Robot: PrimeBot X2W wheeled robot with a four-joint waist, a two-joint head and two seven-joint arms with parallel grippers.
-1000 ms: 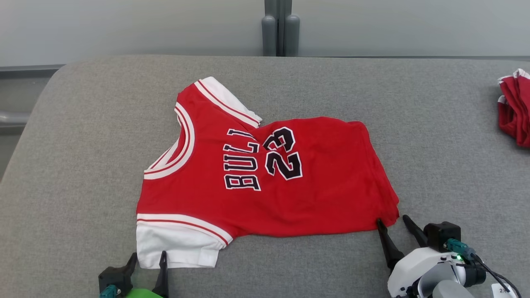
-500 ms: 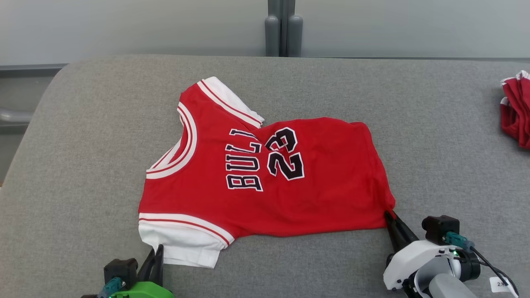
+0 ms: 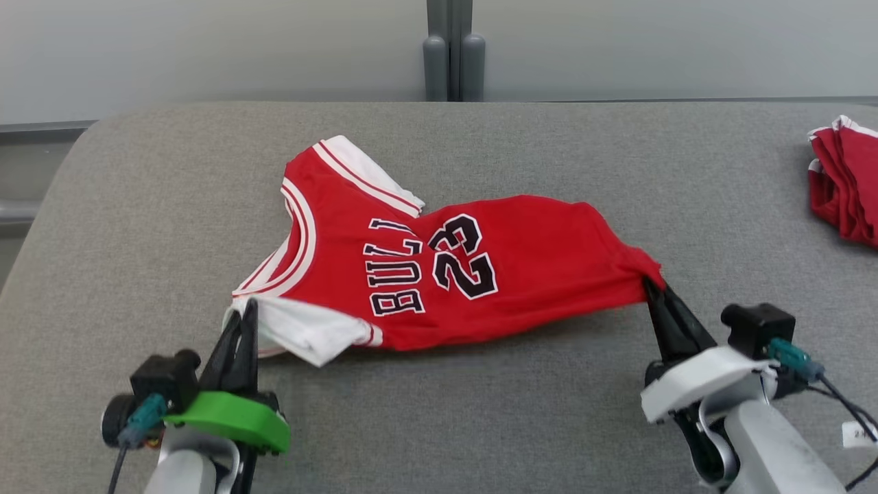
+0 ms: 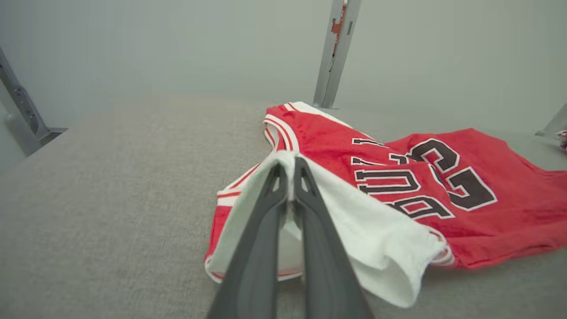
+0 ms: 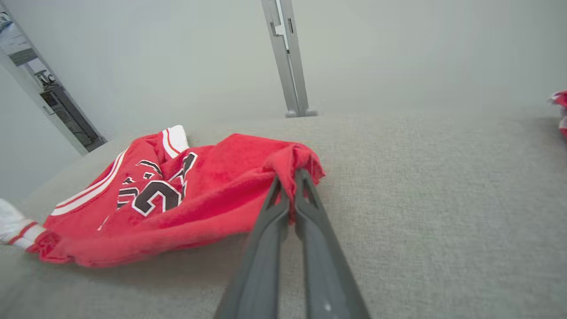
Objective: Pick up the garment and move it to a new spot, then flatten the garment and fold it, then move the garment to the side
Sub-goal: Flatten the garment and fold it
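1. Garment (image 3: 521,261): red jersey with white trim, front side up on the grey worktop (image 3: 137,206). It is stretched between the two tools, collar end toward the left tool and hem end toward the right tool.
2. Left tool (image 3: 247,309): fingers pressed together and clamped on the edge of the white sleeve (image 3: 309,333). The sleeve cloth is pinched at the tips. In the left wrist view it drapes down on the right side of the fingers, lifted off the worktop there.
3. Right tool (image 3: 649,287): fingers pressed together and clamped on the hem corner (image 3: 641,267). The cloth bunches into a small red wad around the tips. The rest of the jersey falls away to the left of this tool.
4. Near edge of the garment, between the two tools, appears raised, with shadow beneath it. The far part, beyond both sets of tips, rests flat on the worktop.
5. Number 23 (image 3: 463,257) and the black lettering beside it lie between the tools, nearer the left tool, beyond its tips and to its right.
6. Red cloth pile (image 3: 844,182) lies on the worktop well to the right of the right tool and farther out, apart from the garment.
7. Grey post (image 3: 449,58) stands behind the worktop's far edge, beyond the gap between the tools.
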